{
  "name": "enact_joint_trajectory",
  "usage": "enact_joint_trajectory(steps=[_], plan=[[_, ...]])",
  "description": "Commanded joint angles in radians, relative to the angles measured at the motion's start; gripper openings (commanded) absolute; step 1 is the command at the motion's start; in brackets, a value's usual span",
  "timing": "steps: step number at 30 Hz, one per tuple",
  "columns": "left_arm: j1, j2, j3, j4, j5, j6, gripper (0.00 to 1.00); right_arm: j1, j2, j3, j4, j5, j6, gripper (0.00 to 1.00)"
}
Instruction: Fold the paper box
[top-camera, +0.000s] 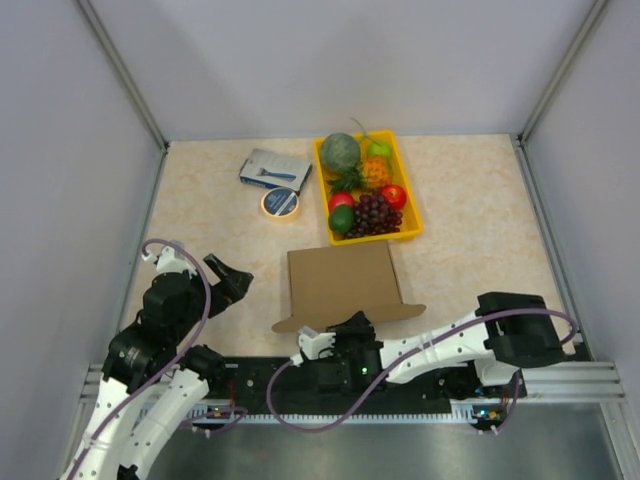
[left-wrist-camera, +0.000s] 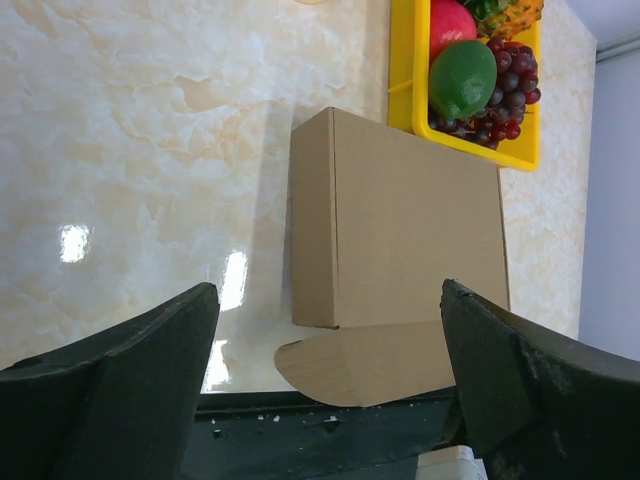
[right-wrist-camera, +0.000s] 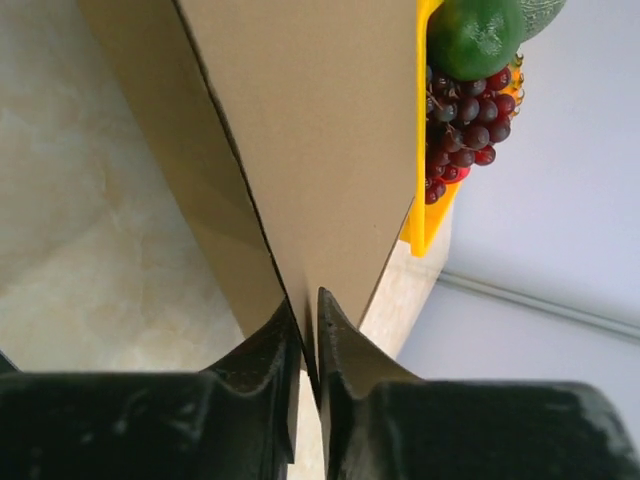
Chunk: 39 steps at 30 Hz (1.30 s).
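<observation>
The paper box (top-camera: 340, 278) is plain brown cardboard lying flat mid-table with its lid down, and a rounded flap (top-camera: 400, 312) sticks out along its near edge. My right gripper (top-camera: 350, 326) reaches in from the right at that near edge. In the right wrist view, my right gripper (right-wrist-camera: 308, 300) has its jaws pinched on a thin cardboard panel of the box (right-wrist-camera: 320, 120). My left gripper (top-camera: 228, 280) hovers left of the box, apart from it. The left wrist view shows the left gripper (left-wrist-camera: 328, 300) wide open and empty, with the box (left-wrist-camera: 410, 220) beyond it.
A yellow fruit tray (top-camera: 408, 190) with grapes, melon and other fruit stands just behind the box, almost touching its far right corner. A blue-grey packet (top-camera: 272, 167) and a tape roll (top-camera: 281, 203) lie at the back left. Grey walls enclose the table.
</observation>
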Motion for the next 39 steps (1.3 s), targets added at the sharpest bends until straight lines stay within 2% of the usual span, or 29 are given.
enact_joint_trajectory(steps=[1,4,10,12,13,15,19,23,26,27,30,32,34,39], plan=[[0.003,-0.004,0.026,0.024,-0.008,0.038,0.96,-0.002,-0.123,0.036,0.021,0.039,-0.097,0.00],[0.003,0.015,0.041,0.021,-0.011,0.054,0.96,-0.002,-0.201,0.086,0.007,0.006,-0.177,0.00],[0.003,0.039,0.087,0.039,0.008,0.112,0.96,-0.015,-0.350,0.235,-0.107,-0.271,-0.277,0.00],[0.003,0.053,0.112,0.041,0.009,0.130,0.95,-0.071,-0.366,0.293,-0.207,-0.351,-0.266,0.00],[0.003,0.059,0.119,0.042,0.011,0.148,0.95,-0.096,-0.363,0.345,-0.250,-0.466,-0.262,0.00],[0.003,0.072,0.138,0.046,0.012,0.165,0.95,-0.173,-0.347,0.388,-0.325,-0.537,-0.260,0.00],[0.003,0.091,0.153,0.078,0.035,0.224,0.93,-0.304,-0.324,0.436,-0.410,-0.776,-0.272,0.00],[0.003,0.102,0.136,0.134,0.073,0.270,0.93,-0.400,-0.300,0.484,-0.471,-0.896,-0.285,0.00],[0.003,0.114,0.084,0.200,0.115,0.281,0.95,-0.490,-0.236,0.574,-0.551,-1.011,-0.271,0.06],[0.003,0.119,0.064,0.226,0.170,0.278,0.95,-0.521,-0.210,0.632,-0.572,-1.066,-0.262,0.08],[0.003,0.141,-0.025,0.323,0.260,0.247,0.94,-0.535,-0.185,0.707,-0.632,-1.096,-0.242,0.07],[0.003,0.151,-0.092,0.366,0.278,0.221,0.89,-0.535,-0.169,0.728,-0.658,-1.061,-0.231,0.03],[0.003,0.150,-0.140,0.395,0.255,0.169,0.77,-0.535,-0.174,0.735,-0.669,-1.024,-0.225,0.00],[0.003,0.079,-0.184,0.434,0.212,0.098,0.74,-0.535,-0.191,0.731,-0.687,-0.936,-0.202,0.00]])
